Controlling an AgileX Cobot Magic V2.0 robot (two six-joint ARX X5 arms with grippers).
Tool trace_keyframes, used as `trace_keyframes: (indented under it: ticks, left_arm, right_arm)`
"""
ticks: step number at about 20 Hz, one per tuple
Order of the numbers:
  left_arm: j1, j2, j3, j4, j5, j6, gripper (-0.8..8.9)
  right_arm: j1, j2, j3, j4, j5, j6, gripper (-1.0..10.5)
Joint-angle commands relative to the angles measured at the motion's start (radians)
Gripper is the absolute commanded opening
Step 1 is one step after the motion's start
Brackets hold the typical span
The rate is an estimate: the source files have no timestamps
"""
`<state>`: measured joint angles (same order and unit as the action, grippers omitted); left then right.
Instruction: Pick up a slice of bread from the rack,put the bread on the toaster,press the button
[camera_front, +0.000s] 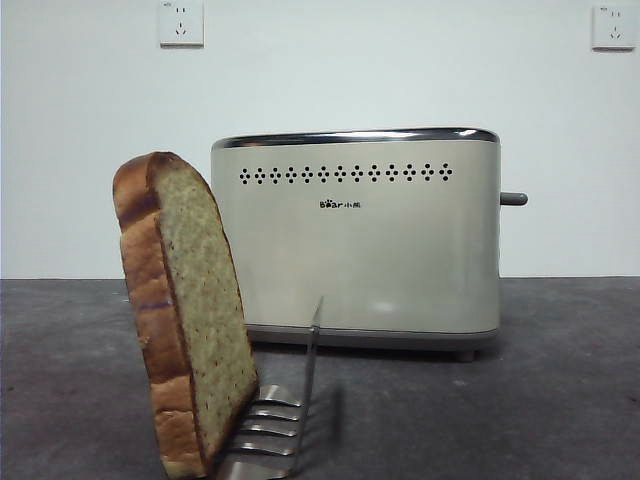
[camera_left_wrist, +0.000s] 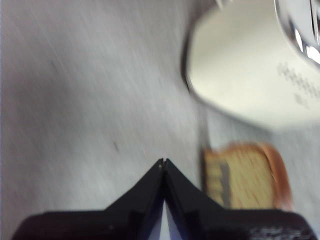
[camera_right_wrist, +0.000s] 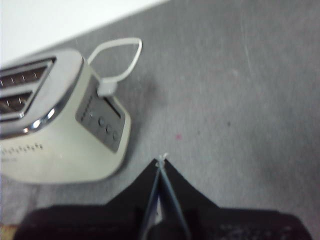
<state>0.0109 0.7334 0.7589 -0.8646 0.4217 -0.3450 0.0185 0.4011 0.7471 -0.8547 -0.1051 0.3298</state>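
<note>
The slice of bread (camera_front: 190, 320) leans upright in the low steel rack (camera_front: 275, 425) at the front left. The cream toaster (camera_front: 360, 240) stands behind it, with its grey button (camera_front: 513, 199) sticking out of the right narrow side. No gripper shows in the front view. My left gripper (camera_left_wrist: 164, 162) is shut and empty, above the table beside the bread (camera_left_wrist: 250, 175) and the toaster (camera_left_wrist: 240, 75); that view is blurred. My right gripper (camera_right_wrist: 161, 159) is shut and empty, above the table near the toaster's (camera_right_wrist: 55, 145) narrow side with its control panel (camera_right_wrist: 102, 120).
The dark grey table (camera_front: 560, 380) runs to a white wall with two sockets (camera_front: 181, 23). A white loop (camera_right_wrist: 120, 60) hangs at the toaster's narrow side. The toaster's two top slots (camera_right_wrist: 20, 87) show in the right wrist view.
</note>
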Motion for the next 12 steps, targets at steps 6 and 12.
trace_keyframes:
  ticks: [6,12]
  left_arm:
    - [-0.053,0.137,0.111,-0.135,0.114,0.095,0.0]
    - [-0.213,0.273,0.252,-0.201,0.127,0.085,0.05]
  right_arm:
    - [0.001,0.097,0.086,-0.082,-0.163,-0.108,0.0]
    - [0.001,0.18,0.149,-0.113,-0.244,-0.183,0.0]
